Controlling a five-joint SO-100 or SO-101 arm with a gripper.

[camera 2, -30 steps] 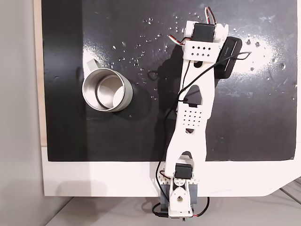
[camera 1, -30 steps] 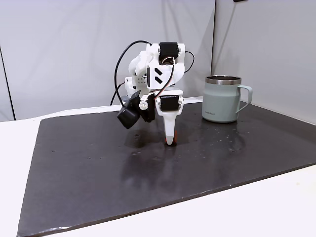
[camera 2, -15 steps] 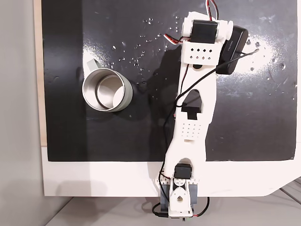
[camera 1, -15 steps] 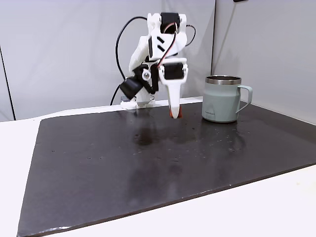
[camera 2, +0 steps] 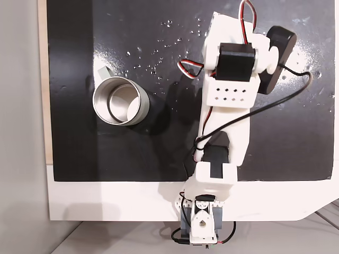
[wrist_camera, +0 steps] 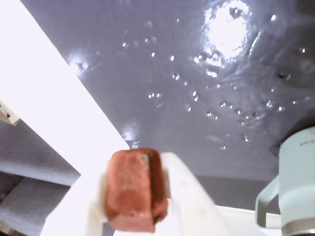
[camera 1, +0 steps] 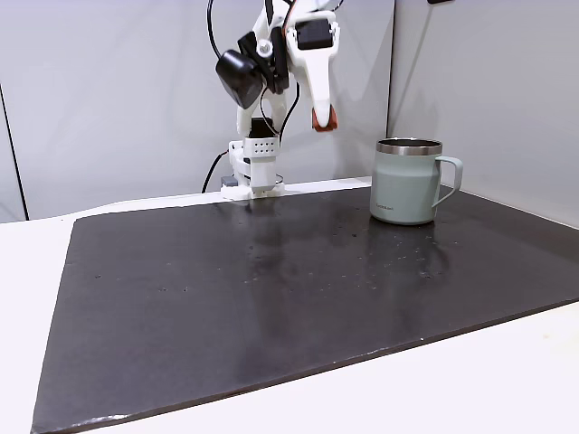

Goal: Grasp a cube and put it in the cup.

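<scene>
While your arm is raised high above the far edge of the dark mat, its gripper points down with the jaws closed narrowly on the cube. As a fixed view from the front shows it, left to right: a bare stretch of mat, then the arm's white base at the mat's far edge, then the red-orange cube held in the air, then the cup standing upright near the mat's far right corner. The cube hangs well above the mat, higher than the cup's steel rim and to the left of it, not over the opening.

From the wrist view, the cube sits pinched between white fingers, with the cup at the lower right edge.

From the fixed view above, the cup stands near the mat's left edge, its mouth open, and the arm rises to its right.
</scene>
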